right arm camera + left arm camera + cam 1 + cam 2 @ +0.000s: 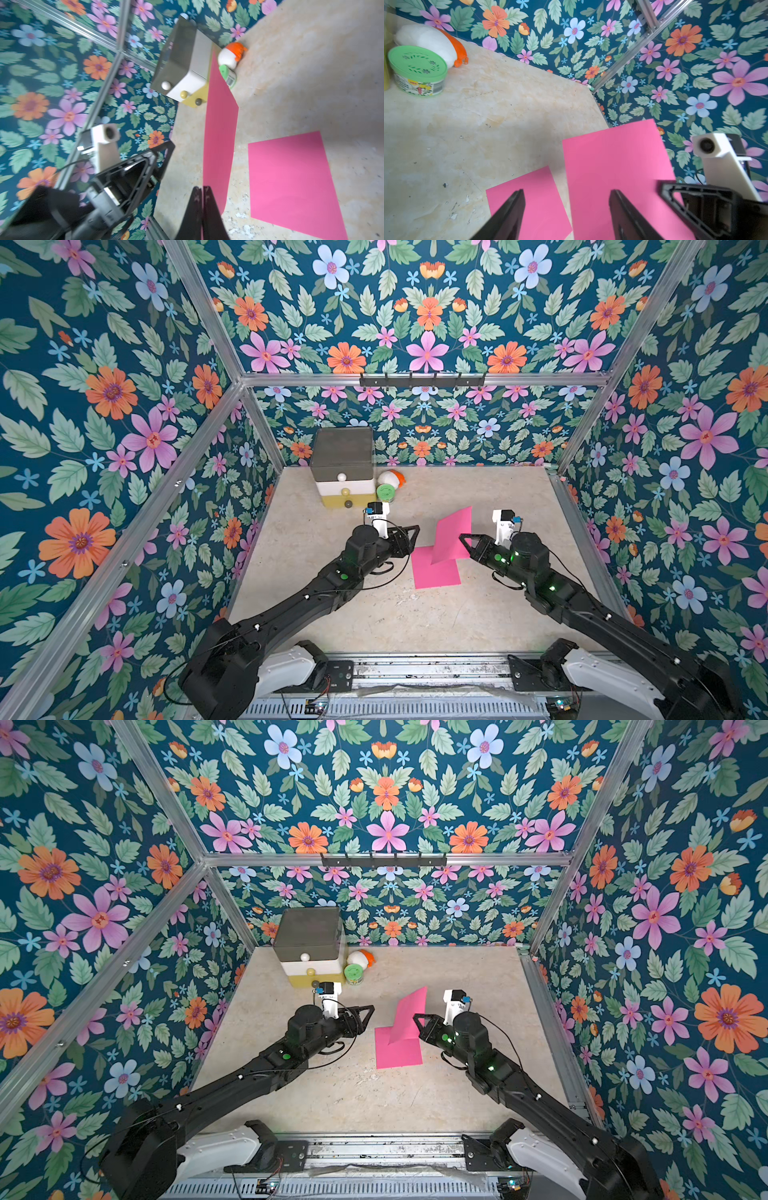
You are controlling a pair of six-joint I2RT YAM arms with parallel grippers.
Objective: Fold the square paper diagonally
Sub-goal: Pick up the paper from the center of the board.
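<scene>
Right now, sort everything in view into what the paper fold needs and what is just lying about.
For the job:
- raised pink paper, pinched by the shut right gripper
- left gripper, open beside it
- flat pink paper on the table, perhaps a spare

Lying about, at the back:
- drawers
- green tub
- white-orange pouch

The paper (452, 535) is coloured plain bright pink. The walls (428, 306) are covered in dark teal, printed with pink, orange and pale blue flowers and green leaves. The tabletop (374, 614) is marbled in beige. The drawer unit (343, 456) is banded grey, white and yellow; the tub lid (385, 492) is coloured green.
</scene>
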